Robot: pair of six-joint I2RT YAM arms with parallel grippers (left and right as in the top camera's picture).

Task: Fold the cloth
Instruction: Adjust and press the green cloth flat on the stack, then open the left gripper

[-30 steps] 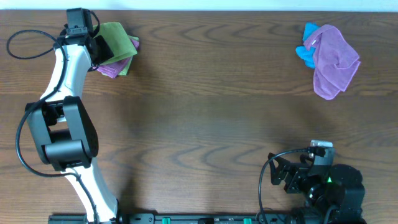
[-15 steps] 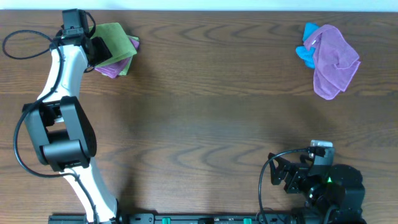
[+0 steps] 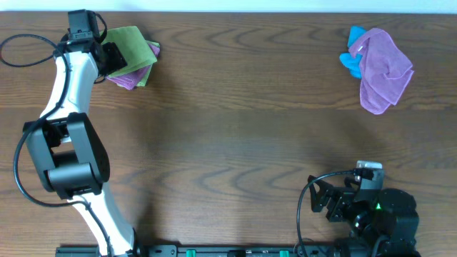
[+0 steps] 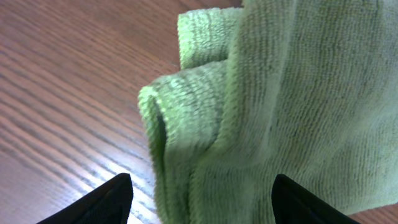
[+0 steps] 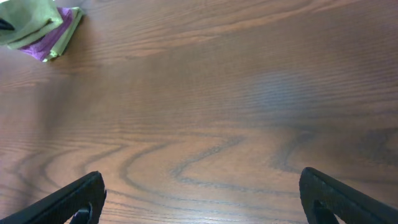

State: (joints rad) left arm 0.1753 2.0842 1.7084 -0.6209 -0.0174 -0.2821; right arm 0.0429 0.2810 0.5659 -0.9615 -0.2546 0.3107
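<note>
Overhead: the cloth (image 3: 132,41), lime-green and already doubled into a small pad, lies on top of a folded purple cloth (image 3: 127,80) whose edge peeks out beneath it. The left claw (image 3: 111,56) sits just beside that purple cloth, at the green pad's near-left edge. The right claw (image 3: 315,200) is parked well apart from it, across the bench (image 3: 228,128). A crumpled purple cloth (image 3: 385,68) and a blue cloth (image 3: 351,61) lie well apart from it too.

Left wrist: the left claw (image 4: 202,202) has its jaws apart at the cloth (image 4: 280,93), without pinching it. A sliver of bare bench shows beside one finger, and whether the other finger brushes the pile is hard to tell this close. The looped microfibre looks light, limp and grippy. It should drape rather than hold a shape, so a pinch on a hemmed corner or stacked edge would likely serve best, kept shallow to spare the purple layer.

Right wrist: the right claw (image 5: 205,202) is spread wide over bare bench, holding nothing. The cloth (image 5: 28,15) shows far off, on the folded purple cloth (image 5: 53,45).
</note>
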